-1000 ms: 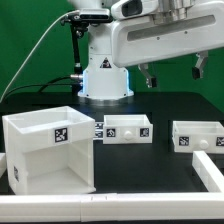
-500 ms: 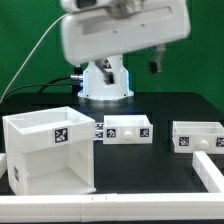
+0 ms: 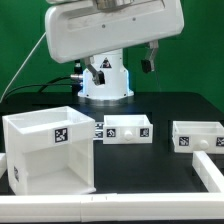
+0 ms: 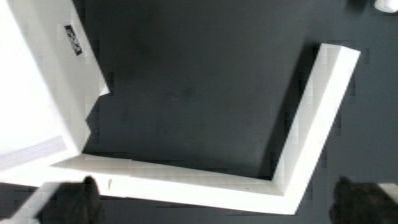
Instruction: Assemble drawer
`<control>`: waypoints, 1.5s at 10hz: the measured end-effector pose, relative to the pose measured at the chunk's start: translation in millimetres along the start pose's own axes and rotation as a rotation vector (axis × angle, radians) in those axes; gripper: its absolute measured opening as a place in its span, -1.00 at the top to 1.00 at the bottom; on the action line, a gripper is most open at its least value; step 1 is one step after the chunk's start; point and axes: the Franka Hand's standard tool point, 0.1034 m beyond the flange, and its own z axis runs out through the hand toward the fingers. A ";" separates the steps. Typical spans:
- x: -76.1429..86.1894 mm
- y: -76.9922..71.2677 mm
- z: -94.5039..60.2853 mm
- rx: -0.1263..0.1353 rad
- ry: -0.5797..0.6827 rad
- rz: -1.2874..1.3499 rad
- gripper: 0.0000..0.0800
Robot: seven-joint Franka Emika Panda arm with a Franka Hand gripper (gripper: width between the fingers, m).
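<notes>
Tool [image 4: 228,198] released, fingers [image 4: 75,198] wide apart, grasping nothing. Drawer box [image 3: 50,152] on counter [image 3: 165,105] bears black-white square-code tag [image 3: 62,133]; two small drawers [image 3: 128,130] [image 3: 197,136] tagged likewise.

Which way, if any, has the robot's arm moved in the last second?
Yes: the arm swung toward the exterior view's left and slightly up, now over the white base.

— What sits on the black table [image 3: 160,105]?
— A large white box [image 3: 50,152], open on top and tagged, at lower left. Just beside it, mid-frame, is a small centre box [image 3: 128,129]. A small right box [image 3: 197,136] stands apart, with a white rail [image 3: 212,172] below it.
— And the arm [image 3: 105,28]?
— It fills the top of the frame, above its base [image 3: 105,82]. The gripper [image 3: 148,62] hangs right of centre, and its jaws stand wide open.
</notes>
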 end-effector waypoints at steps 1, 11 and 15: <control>-0.6 3.9 0.1 -0.003 -0.003 -0.009 -0.62; -16.2 69.3 26.8 -0.110 0.032 -0.218 -0.62; -31.1 77.5 65.2 -0.126 0.033 -0.222 -0.62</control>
